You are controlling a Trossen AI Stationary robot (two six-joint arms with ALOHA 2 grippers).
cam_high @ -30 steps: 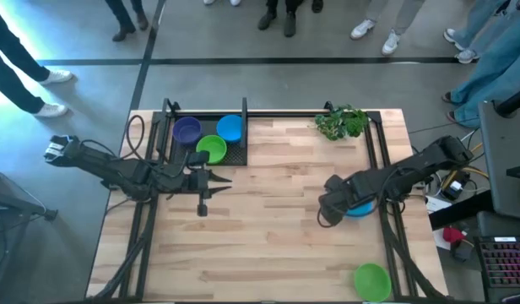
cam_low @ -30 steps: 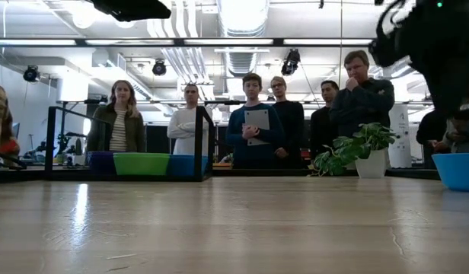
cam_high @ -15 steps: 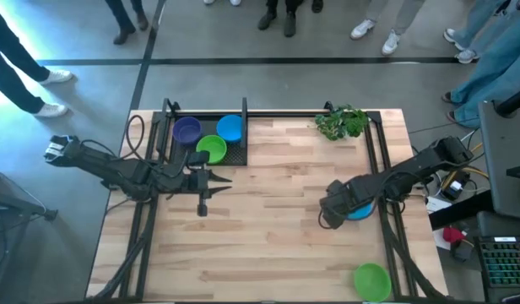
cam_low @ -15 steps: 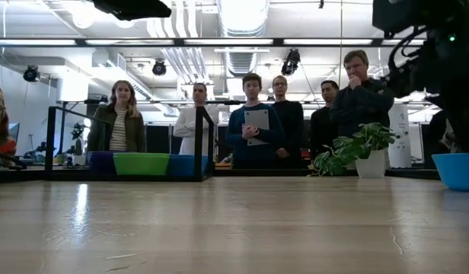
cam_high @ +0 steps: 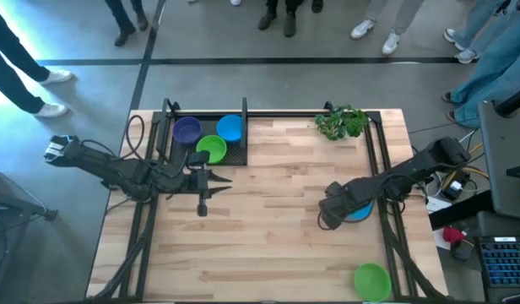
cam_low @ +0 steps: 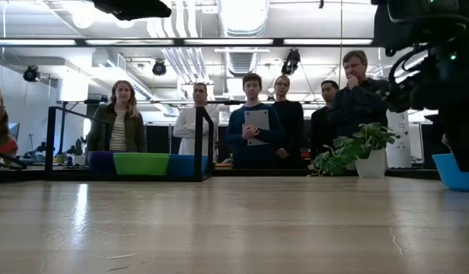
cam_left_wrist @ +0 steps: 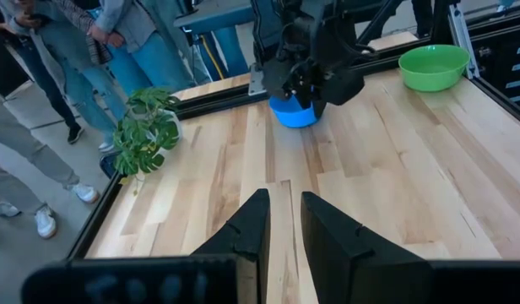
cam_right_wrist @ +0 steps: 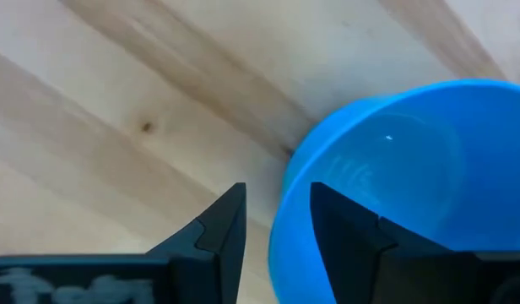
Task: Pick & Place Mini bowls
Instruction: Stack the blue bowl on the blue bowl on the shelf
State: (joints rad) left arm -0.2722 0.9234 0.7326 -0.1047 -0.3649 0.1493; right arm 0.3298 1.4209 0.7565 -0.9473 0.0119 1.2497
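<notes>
Right end effector [cam_high: 330, 213], at about 4 o'clock on the tabletop [cam_high: 277, 245], is lowered over a blue mini bowl [cam_high: 359, 210]. In the right wrist view its two fingers [cam_right_wrist: 218, 232] are spread, one over bare wood just outside the rim and the other over the bowl's inside, so the wall lies between them; nothing is pinched yet. This straddling pose suits a rim grasp, since the thin upright wall is the bowl's only easy purchase. The bowl sits upright on the tabletop close to the right-hand rail, where the left wrist view shows it partly hidden beneath the right arm.

Left end effector [cam_high: 203, 205], near 9 o'clock, hangs clear of any object, fingers slightly parted with bare wood showing in the gap; this arm appears to be waiting.

Destination, as judged from the layout: a black-framed tray [cam_high: 243, 157] at 11 o'clock already holds a purple bowl [cam_high: 186, 129], a green bowl [cam_high: 212, 149] and a second blue bowl [cam_high: 230, 128]. A further green bowl [cam_high: 371, 280] stands alone at 5 o'clock, well apart from the others and probably still to be collected. A potted plant stands at 1 o'clock, no part of the task. People [cam_low: 253, 122] stand beyond the far edge, watching.
</notes>
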